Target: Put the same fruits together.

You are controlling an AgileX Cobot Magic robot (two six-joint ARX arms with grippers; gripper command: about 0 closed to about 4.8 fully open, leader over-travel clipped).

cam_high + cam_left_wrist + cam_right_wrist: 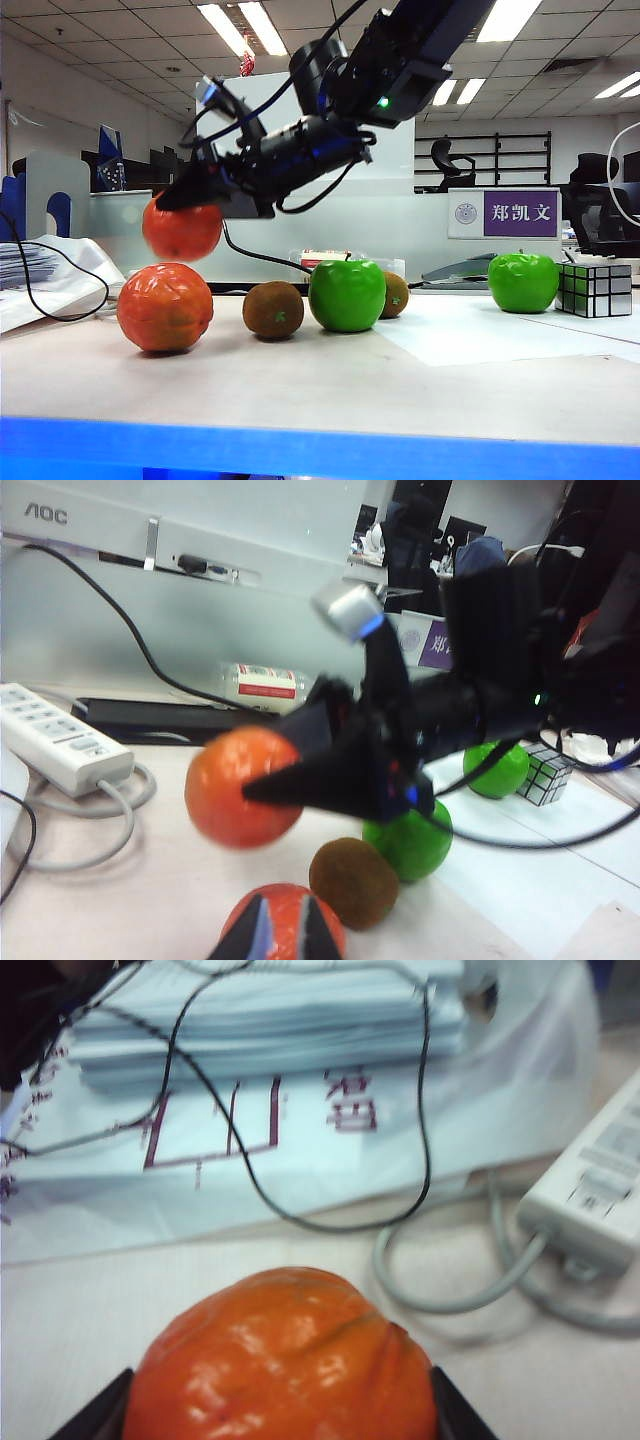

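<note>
- Reaching in from the upper right of the exterior view, the right arm slants down and to the left, its dark wrist trailing black cables, with the right pincer (185,205) at its low end.
- That right pincer is pinching an orange fruit (182,229) in the air, its fingers spread wide around the fruit's sides; in the right wrist view the held orange (285,1360) fills the lower middle with a dark fingertip (100,1410) at each flank.
- The held orange hangs just above and slightly behind a second orange fruit (165,306) resting on the counter (320,390) at the left.
- The left pincer (285,932) shows only in its own wrist view, as two dark finger tips drawn nearly together, holding nothing, held level well away from the resting orange (285,925).
- To the right of the resting orange sits a brown kiwi (273,309), then a green apple (347,294) just beside it.
- A second kiwi (396,294) peeks out behind that apple's right side, touching or almost touching it; I cannot tell which.
- A second green apple (523,282) stands well apart, far right, just beside a silver mirror cube (594,290).
- A white power strip (55,742) with grey cable lies on the counter at the left, and a stack of papers (270,1020) lies beyond the held orange.
</note>
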